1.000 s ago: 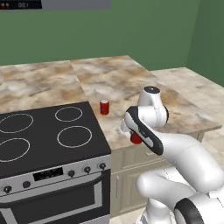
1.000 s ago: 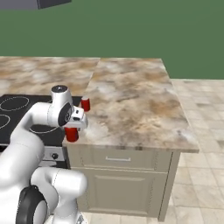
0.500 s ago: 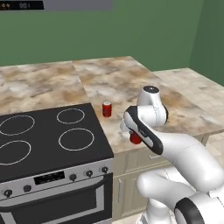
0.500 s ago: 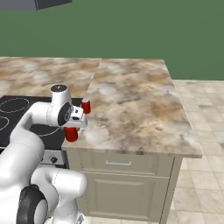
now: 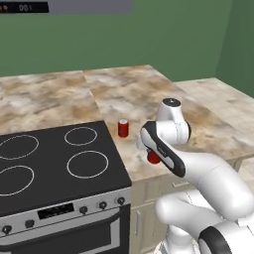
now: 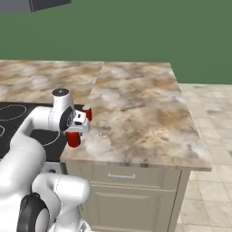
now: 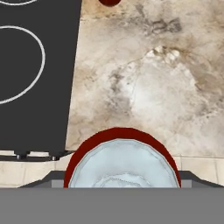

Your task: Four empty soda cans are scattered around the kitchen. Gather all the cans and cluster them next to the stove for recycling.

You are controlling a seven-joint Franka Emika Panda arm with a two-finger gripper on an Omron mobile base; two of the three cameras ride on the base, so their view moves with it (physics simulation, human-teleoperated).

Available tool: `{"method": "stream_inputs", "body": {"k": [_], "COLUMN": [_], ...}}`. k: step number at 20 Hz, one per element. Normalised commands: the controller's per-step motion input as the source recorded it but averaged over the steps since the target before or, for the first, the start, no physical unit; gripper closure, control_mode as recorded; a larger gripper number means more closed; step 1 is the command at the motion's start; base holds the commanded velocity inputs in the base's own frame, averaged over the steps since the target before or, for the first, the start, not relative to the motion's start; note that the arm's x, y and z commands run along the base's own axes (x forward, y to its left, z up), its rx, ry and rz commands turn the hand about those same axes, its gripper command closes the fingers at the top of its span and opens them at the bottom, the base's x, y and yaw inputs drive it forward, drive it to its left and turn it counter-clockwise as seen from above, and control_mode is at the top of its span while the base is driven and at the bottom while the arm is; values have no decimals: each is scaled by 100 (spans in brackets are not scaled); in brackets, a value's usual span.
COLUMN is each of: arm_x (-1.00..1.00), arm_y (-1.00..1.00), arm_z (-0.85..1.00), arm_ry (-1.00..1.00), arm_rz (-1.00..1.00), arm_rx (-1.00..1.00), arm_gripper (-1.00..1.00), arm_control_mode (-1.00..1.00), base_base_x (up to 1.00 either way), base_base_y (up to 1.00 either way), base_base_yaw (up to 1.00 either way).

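My gripper is clamped part-open around a small red cylindrical soda can with a silver top, held upright over the marble countertop's front edge just beside the black glass stove, a second red can standing farther back.

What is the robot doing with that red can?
The robot's gripper holds a red soda can upright, just above the counter near its front edge, right beside the stove. Another red can already stands on the counter next to the stove, a little farther back. It looks like the robot is about to put the can it holds down close to that one, so the cans sit together.
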Motion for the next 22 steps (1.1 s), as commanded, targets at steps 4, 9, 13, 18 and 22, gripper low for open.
{"method": "stream_inputs", "body": {"k": [4,9,13,18,22], "arm_x": [0,0,0,0,6], "arm_y": [0,0,0,0,2], "arm_z": [0,0,0,0,0], "arm_ry": [0,0,0,0,0], "arm_rz": [0,0,0,0,0], "arm_rx": [0,0,0,0,0], "arm_gripper": [100,100,100,100,100], "arm_control_mode": [100,100,100,100,-100], "base_base_x": [54,45,22,2,2], "base_base_y": [-1,0,0,0,2], "base_base_yaw": [0,3,5,0,0]}}
